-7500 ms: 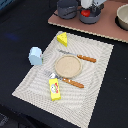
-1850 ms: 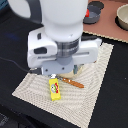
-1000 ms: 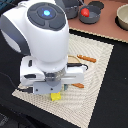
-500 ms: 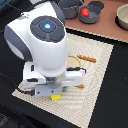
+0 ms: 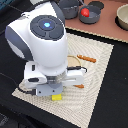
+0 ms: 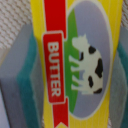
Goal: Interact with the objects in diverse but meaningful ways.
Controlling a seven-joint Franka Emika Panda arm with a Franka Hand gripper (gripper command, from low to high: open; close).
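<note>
Wrist view is showing the flat yellow butter packet with its red label and cow lying on the striped cloth mat, sitting between the spread grey-and-teal fingers, so the claw should be squeezing gently and evenly.

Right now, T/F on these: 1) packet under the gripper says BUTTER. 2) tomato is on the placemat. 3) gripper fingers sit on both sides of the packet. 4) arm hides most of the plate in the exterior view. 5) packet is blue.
1) The packet reads BUTTER on a red banner, with a cow picture: true.
2) False. The red tomato sits in a dark bowl beyond the placemat.
3) The fingers flank the packet on both sides in the wrist view: true.
4) True. Only a sliver of the plate shows beside the arm.
5) False. It is yellow.
</note>
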